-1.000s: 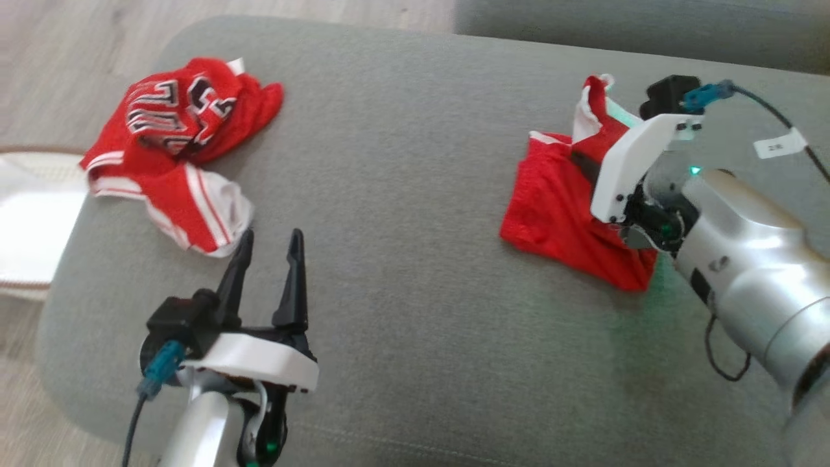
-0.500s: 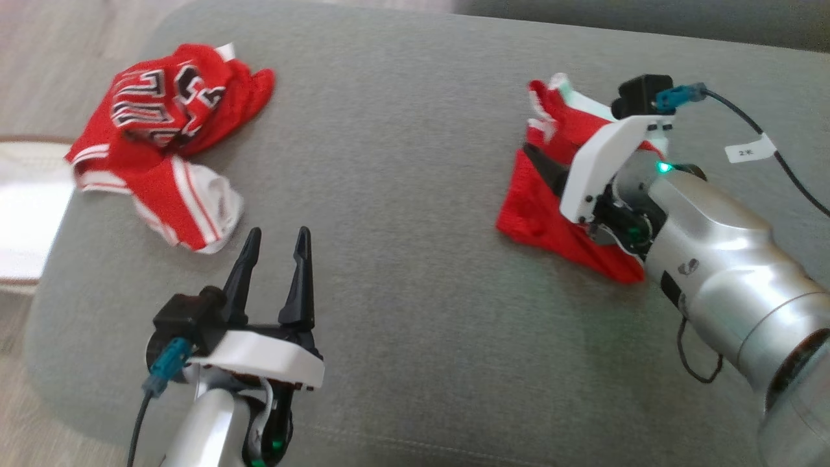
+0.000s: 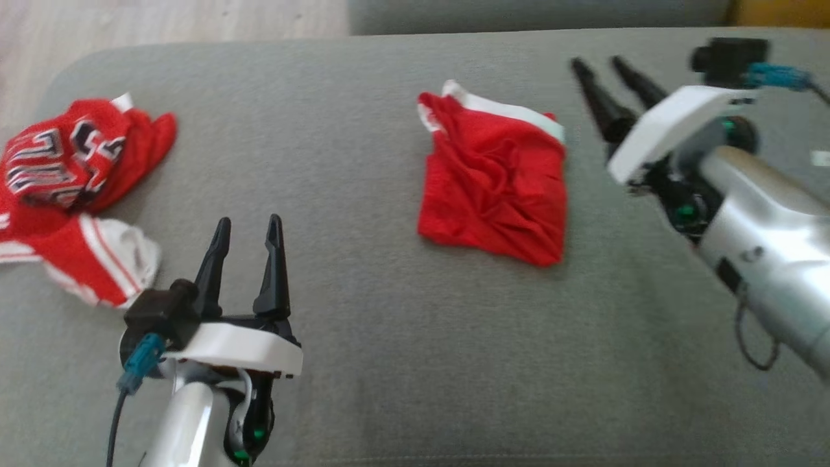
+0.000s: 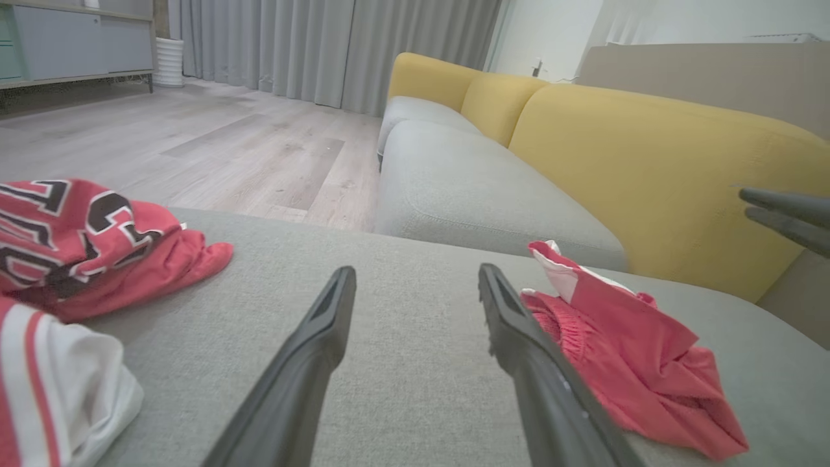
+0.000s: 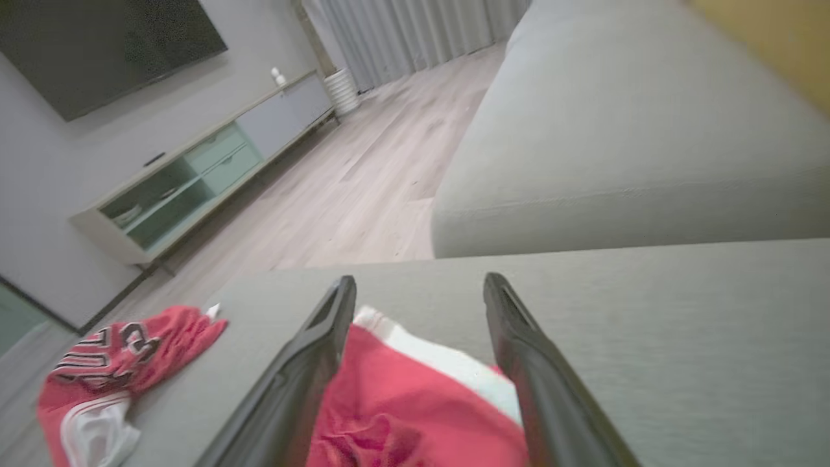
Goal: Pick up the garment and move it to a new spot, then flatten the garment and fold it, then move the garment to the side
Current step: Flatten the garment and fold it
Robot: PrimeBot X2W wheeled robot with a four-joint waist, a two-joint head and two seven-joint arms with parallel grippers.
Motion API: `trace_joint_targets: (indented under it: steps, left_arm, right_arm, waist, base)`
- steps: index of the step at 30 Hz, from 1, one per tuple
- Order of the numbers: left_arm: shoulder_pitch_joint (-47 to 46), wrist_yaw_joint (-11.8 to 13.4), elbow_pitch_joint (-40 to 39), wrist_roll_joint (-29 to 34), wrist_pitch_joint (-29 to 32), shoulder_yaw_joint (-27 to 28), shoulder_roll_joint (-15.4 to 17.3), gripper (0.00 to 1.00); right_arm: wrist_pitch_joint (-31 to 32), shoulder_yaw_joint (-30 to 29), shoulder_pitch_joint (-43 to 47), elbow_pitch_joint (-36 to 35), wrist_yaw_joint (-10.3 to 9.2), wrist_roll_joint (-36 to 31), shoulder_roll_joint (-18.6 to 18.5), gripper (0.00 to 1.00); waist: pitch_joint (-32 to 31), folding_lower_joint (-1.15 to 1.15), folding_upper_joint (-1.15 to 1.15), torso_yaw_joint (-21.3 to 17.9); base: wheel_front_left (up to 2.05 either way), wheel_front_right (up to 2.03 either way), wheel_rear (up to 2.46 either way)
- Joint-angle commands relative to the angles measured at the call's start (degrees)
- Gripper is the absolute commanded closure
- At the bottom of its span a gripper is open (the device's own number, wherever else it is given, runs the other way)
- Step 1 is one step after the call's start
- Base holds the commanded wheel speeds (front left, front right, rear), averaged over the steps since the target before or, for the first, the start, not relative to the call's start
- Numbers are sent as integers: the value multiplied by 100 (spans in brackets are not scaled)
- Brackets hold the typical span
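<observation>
Red garment [image 3: 493, 188] now loose beside right gripper [image 3: 594, 61], newly spread wide and empty

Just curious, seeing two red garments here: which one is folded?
The plain red garment with the white band, a rough square right of centre; the lettered jersey at the left is a crumpled heap.
</observation>
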Motion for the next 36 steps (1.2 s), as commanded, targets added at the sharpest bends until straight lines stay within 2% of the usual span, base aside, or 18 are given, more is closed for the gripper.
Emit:
trace_joint_targets:
  steps: [1, 6, 11, 12, 14, 17, 27, 31, 36]
  left_arm:
    - [-133, -8, -235, 44, -34, 217, 15, 0]
    - [-79, -10, -315, 92, -34, 287, 14, 0]
    - [-99, -51, -336, 120, -34, 253, 14, 0]
    - [-100, -50, -343, 119, -34, 241, 14, 0]
    - [-99, -43, -357, 110, -34, 208, 14, 0]
    - [-116, -21, -369, 93, -34, 168, 13, 0]
    - [-194, 23, -308, -2, -34, 20, 13, 0]
    - [-203, 41, -308, -34, -34, 6, 13, 0]
    - [-161, 73, -319, -49, -34, 31, 13, 0]
  right_arm:
    - [-113, -42, 13, -54, -4, -65, -66, 0]
    - [-322, -46, 178, 101, -4, -97, -244, 0]
    - [-317, -45, 254, 331, -4, -57, -216, 0]
    - [-289, -41, 259, 397, -4, -47, -190, 22]
    - [-188, -49, 263, 525, -4, 9, -129, 100]
    - [92, -63, 244, 732, -4, 126, -10, 100]
    - [2011, -586, 164, 1534, -4, 1227, 417, 100]
    - [2537, -710, 140, 1873, -4, 1461, 511, 100]
    - [2766, -964, 302, 1510, -4, 1758, 704, 100]
  waist:
    - [-63, 0, 0, -148]
    - [-39, 0, 0, -302]
    - [4, 0, 0, -239]
    - [13, 0, 0, -203]
    - [53, 0, 0, -111]
    - [136, 0, 0, 61]
    - [393, 0, 0, 815]
    - [461, 0, 0, 1020]
    - [443, 0, 0, 1100]
  base:
    - [0, 0, 0]
    - [0, 0, 0]
    - [0, 0, 0]
    - [0, 0, 0]
    - [0, 0, 0]
    - [0, 0, 0]
    - [0, 0, 0]
    - [0, 0, 0]
    - [0, 0, 0]
